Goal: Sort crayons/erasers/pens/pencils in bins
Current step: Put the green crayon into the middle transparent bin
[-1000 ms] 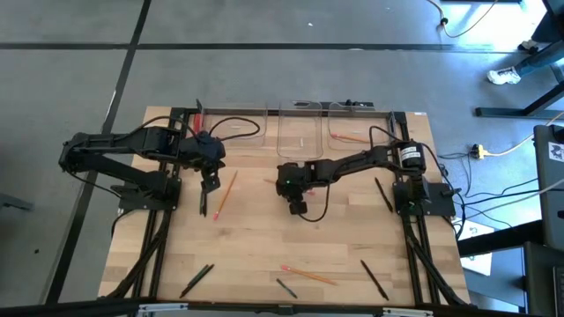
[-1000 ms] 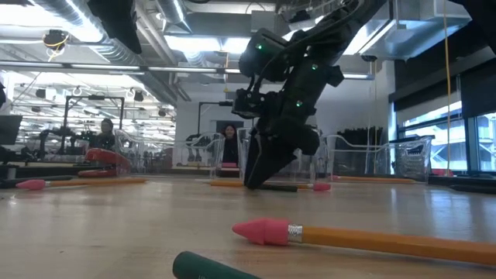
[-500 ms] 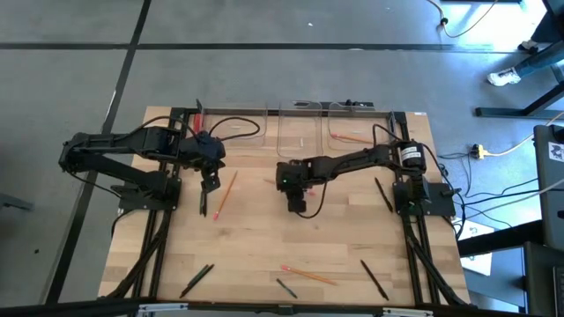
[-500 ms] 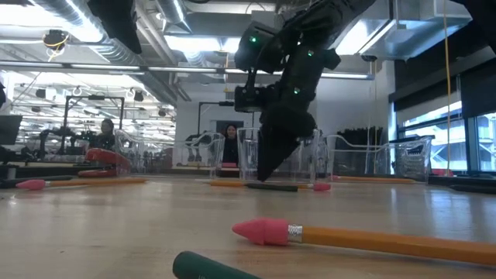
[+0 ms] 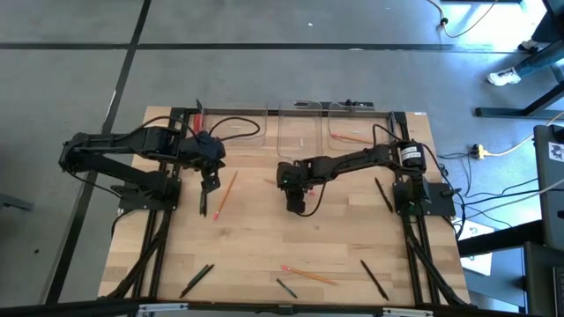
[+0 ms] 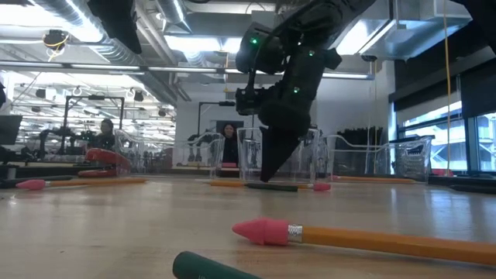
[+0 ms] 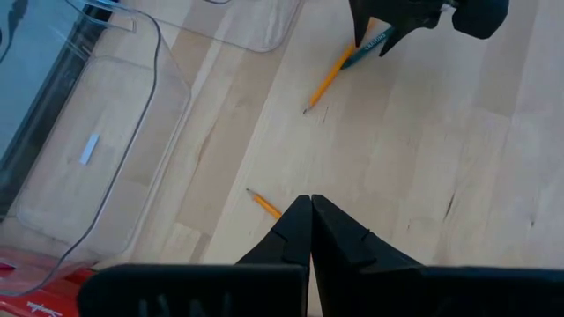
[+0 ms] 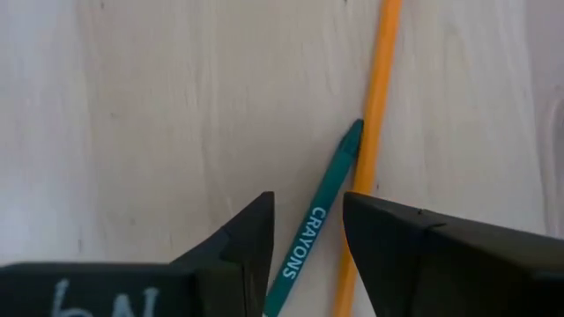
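Right gripper (image 8: 304,242) down at mid-table with fingers apart, straddling a teal crayon (image 8: 317,220) that lies on the wood between them, not yet pinched; an orange pencil (image 8: 370,141) just beside, touching the crayon's tip, crowding the far finger. Left gripper (image 7: 310,231) pressed together on nothing, poised above the table's left part near another orange pencil (image 5: 224,195) and a dark stick (image 5: 204,202) just beside it. Three clear bins (image 5: 300,132) in a row along the far edge; one orange pencil (image 5: 349,137) inside the right bin; a thick red bar (image 5: 200,115) beside the left bin. Four orange pencils countable from above, one near the front edge (image 5: 308,274); roughly five more dark sticks scattered near the front and right side, crayon or pen hard to tell. Two people far behind in the room.
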Tool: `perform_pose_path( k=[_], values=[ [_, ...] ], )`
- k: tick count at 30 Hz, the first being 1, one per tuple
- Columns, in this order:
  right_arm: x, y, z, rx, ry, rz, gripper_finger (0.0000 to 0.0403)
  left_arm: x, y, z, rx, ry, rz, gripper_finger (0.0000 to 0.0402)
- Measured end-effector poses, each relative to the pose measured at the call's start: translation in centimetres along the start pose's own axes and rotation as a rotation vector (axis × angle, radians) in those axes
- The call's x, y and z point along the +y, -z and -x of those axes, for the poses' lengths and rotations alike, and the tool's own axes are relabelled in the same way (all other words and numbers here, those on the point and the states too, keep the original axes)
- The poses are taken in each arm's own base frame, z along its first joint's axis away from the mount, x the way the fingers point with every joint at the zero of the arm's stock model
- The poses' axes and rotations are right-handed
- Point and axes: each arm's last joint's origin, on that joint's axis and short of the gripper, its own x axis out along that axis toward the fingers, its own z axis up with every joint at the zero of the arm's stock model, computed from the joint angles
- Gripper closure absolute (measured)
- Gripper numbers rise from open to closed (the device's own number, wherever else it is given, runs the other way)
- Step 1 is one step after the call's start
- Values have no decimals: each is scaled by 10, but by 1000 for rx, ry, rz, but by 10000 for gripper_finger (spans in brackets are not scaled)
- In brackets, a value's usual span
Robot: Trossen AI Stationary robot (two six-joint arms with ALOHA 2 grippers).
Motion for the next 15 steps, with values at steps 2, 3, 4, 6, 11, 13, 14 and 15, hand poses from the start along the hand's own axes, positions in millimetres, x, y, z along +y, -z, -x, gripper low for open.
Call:
perform_pose_path(
  k=[2,3,4,6,11,13,14,15],
  values=[
    [0,2,-1,8,-12,0,264,0,0,0,0,0,-2,401],
    [0,4,-2,14,-14,-1,264,0,0,0,0,0,-2,401],
    [0,5,-3,19,-15,-1,264,0,0,0,0,0,-2,401],
    [0,8,-4,27,-15,-1,264,0,0,0,0,0,-2,401],
    [-1,11,-7,35,-14,0,264,0,0,0,1,0,-3,401],
    [-1,12,-7,36,-14,0,264,0,0,0,1,0,-3,401],
    [-1,12,-7,36,-15,0,264,0,0,0,1,0,-3,401],
    [-1,12,-7,36,-17,0,264,0,0,0,1,0,-3,401]
  ],
)
